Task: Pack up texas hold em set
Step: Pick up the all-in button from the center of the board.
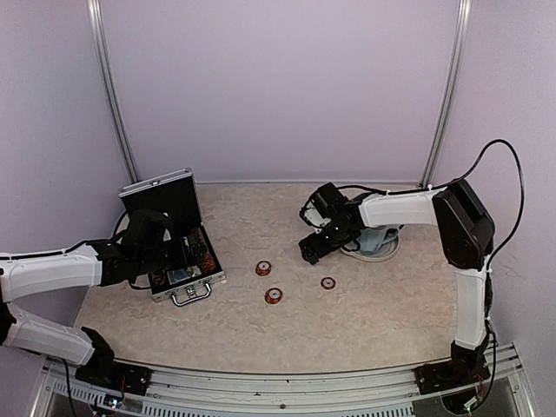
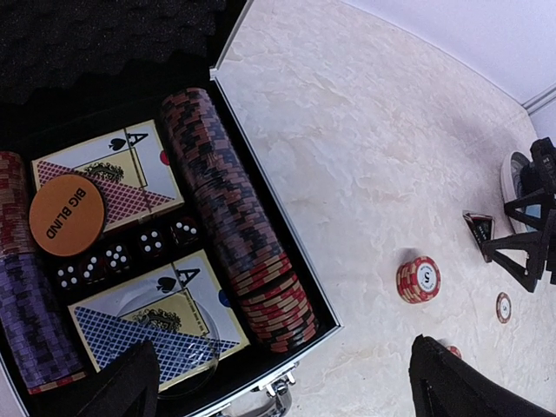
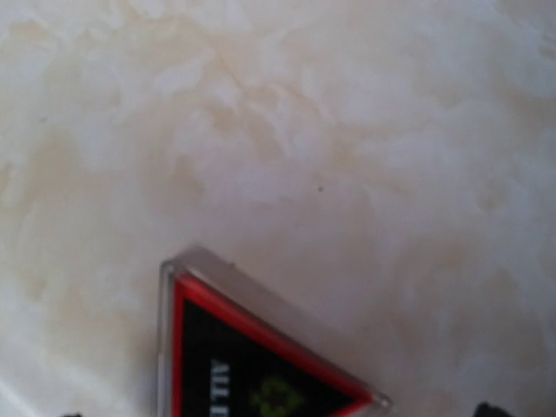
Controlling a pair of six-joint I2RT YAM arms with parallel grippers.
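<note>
While left gripper [image 2: 282,356] and right gripper [image 1: 310,252] are spread wide, empty, dice [image 2: 122,254] at nine o'clock are shown by the left wrist alone.

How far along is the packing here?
Done: chip rows, card boxes and dice sit in the open case. In hand: the open right gripper hovers over the marker. To do: marker, loose chips on the table, closing the lid.

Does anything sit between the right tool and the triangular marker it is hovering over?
Nothing visible does. The triangular marker lies on bare table directly under the open right tool; the nearest chip sits off to the side.
</note>
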